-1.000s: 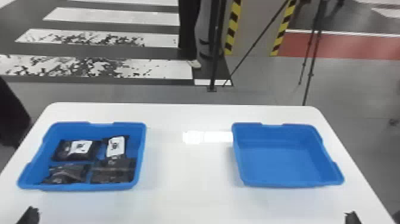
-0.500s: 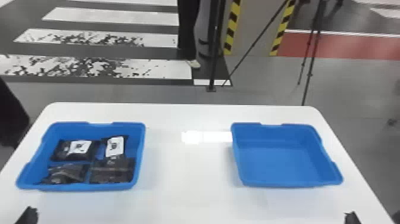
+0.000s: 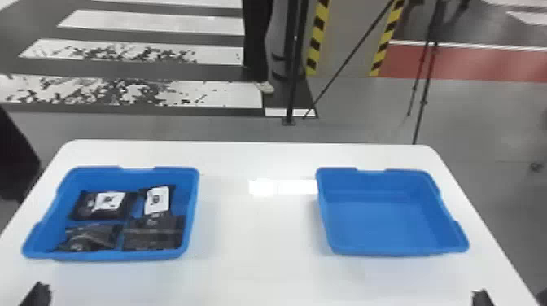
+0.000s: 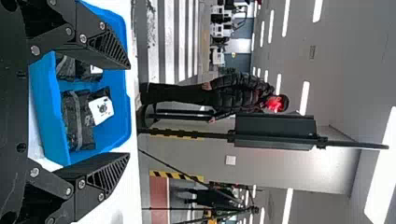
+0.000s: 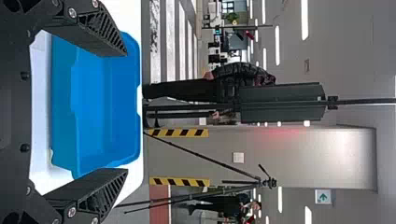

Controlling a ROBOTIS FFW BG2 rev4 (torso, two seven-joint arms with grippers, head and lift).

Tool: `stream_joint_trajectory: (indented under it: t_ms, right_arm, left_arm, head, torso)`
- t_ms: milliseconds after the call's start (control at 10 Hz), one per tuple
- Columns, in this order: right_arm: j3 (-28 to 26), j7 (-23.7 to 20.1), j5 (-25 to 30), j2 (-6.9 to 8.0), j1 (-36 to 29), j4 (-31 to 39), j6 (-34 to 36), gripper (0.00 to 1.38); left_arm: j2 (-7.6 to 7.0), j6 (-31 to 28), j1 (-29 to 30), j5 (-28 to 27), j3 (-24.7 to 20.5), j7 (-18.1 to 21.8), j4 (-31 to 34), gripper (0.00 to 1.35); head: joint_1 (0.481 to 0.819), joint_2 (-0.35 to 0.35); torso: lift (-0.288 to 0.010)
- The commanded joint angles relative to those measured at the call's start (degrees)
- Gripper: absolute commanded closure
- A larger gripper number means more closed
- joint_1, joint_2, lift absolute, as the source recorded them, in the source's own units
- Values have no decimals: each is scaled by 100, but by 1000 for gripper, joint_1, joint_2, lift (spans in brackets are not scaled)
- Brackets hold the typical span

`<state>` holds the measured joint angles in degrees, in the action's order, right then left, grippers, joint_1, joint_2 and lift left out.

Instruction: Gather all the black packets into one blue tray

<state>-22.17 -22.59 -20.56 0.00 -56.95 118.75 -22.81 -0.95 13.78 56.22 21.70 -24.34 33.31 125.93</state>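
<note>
Four black packets [image 3: 152, 236] lie in left tray [image 3: 122, 255]; both my jaws open, best kept clear, disturbing nothing.

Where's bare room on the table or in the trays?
Table strip between the two trays; whole floor of the right-hand tray. Crowded: left-hand tray, black packets over most of its floor, slim bare strip along its far wall.

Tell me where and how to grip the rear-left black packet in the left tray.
From above, I'd close the left gripper across the middle of the packet, on its front and rear edges: it lies flattish, longer side to side, with bare tray behind it.
</note>
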Motion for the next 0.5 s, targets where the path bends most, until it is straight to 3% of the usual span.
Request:
stream_joint_trajectory:
  t_ms: [0, 400]
  right_arm:
    - [0, 0, -12, 5, 0, 0, 3, 142]
    - [0, 0, -12, 5, 0, 14, -11, 140]
  left_arm:
    - [-2, 0, 3, 24, 0, 0, -14, 404]
    - [-2, 14, -11, 12, 0, 0, -14, 404]
  head:
    - [695, -92]
    - [695, -92]
  torso:
    - [-110]
    - [-110]
